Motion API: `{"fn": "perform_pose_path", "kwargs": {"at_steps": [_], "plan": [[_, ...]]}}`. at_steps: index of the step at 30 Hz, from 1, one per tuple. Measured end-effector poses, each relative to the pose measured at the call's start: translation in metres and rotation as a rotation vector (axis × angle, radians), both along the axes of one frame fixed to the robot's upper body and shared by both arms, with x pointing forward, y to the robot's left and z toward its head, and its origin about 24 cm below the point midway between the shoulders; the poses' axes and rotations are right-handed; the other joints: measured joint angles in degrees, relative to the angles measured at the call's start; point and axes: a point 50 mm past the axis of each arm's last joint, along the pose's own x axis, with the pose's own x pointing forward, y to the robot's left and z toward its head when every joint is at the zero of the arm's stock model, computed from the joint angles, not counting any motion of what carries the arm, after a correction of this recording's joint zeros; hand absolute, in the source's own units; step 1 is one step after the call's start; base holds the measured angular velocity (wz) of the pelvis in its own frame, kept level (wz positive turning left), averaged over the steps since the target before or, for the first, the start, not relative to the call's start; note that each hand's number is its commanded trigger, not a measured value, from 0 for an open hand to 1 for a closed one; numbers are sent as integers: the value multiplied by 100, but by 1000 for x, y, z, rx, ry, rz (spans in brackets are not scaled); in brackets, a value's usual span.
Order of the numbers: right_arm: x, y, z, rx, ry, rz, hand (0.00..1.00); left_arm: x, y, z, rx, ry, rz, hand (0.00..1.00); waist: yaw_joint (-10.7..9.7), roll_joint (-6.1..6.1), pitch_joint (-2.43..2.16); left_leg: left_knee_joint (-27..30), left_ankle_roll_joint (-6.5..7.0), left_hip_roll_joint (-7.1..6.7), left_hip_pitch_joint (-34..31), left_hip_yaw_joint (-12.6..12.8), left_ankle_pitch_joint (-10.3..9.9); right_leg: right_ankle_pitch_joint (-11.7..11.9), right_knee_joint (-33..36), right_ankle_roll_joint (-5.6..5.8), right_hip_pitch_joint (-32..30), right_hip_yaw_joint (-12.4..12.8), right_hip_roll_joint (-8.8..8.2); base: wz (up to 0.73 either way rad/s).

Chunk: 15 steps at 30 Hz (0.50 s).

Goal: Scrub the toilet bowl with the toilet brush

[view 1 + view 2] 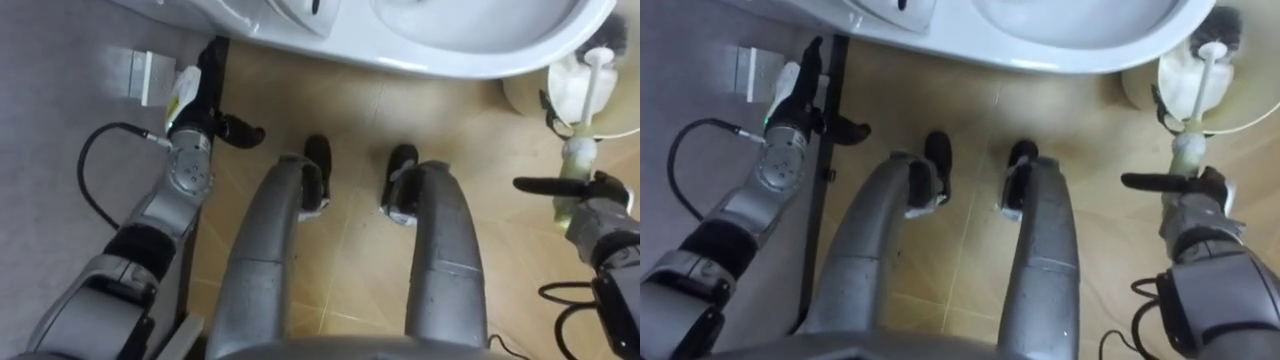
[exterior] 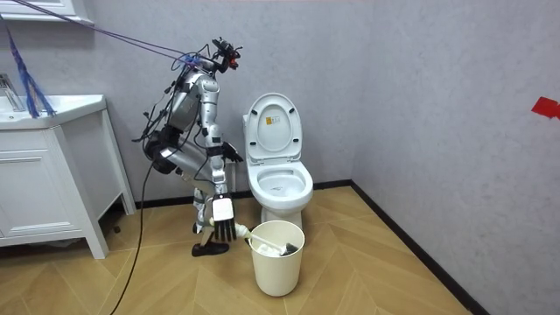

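While the right robot hand [image 1: 598, 212] is gripping the toilet brush [image 1: 597, 70], bristles ahead of it over the bin [image 1: 520, 98], I'd guess the toilet bowl [image 1: 470, 45] to its left is waiting unscrubbed, left robot hand [image 1: 210, 110] dangling loose-fingered.

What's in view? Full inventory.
toilet: 1, white, lid up, against the grey wall
toilet brush: 1, white stem, dark bristles, head over the bin
bin: 1, white, on the floor in front of the toilet
cabinet: 1, white, room view's left
red mark: 1, on the wall, room view's right
left hand: open, low beside the toilet
right hand: curled round the brush handle
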Motion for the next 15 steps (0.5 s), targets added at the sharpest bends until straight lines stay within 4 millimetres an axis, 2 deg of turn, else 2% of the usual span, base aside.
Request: {"fn": "perform_pose_path", "kwargs": {"at_steps": [4, 6, 8, 9, 10, 15], "plan": [[6, -5, 8, -17, -20, -1, 0, 2, -1, 3, -11, -12, 1, 0, 32, 63, 11, 266, -10, 0, -211, 6, -89, -81, 268, -13, -225, 48, -1, 1], [6, -8, 10, -25, -24, -6, 0, 5, -2, 6, -12, -24, -2, 0, 20, 75, 13, 342, -15, -61, -325, 15, -97, -124, 409, -19, -364, 81, -52, 10], [6, -8, 10, -28, -23, -8, 0, 7, -4, 9, -8, -42, 1, 0, 19, 83, 18, 398, -20, -60, -374, 17, -108, -150, 479, -17, -418, 91, -58, 7], [6, -8, 10, -28, -24, -8, 60, 8, -5, 10, -5, -49, 1, 0, 26, 85, 19, 414, -23, -59, -392, 16, -113, -158, 496, -22, -435, 90, -58, 0], [7, -8, 11, -28, -25, -7, 100, 8, -5, 11, -4, -51, -1, 0, 28, 87, 18, 419, -24, -58, -401, 16, -114, -158, 499, -23, -443, 90, -57, 0], [7, -8, 10, -37, -17, 9, 100, 9, -5, 12, 0, -65, 6, 0, 21, 92, 21, 486, -42, -62, -424, 21, -146, -195, 585, -28, -471, 102, -74, 1]]}}
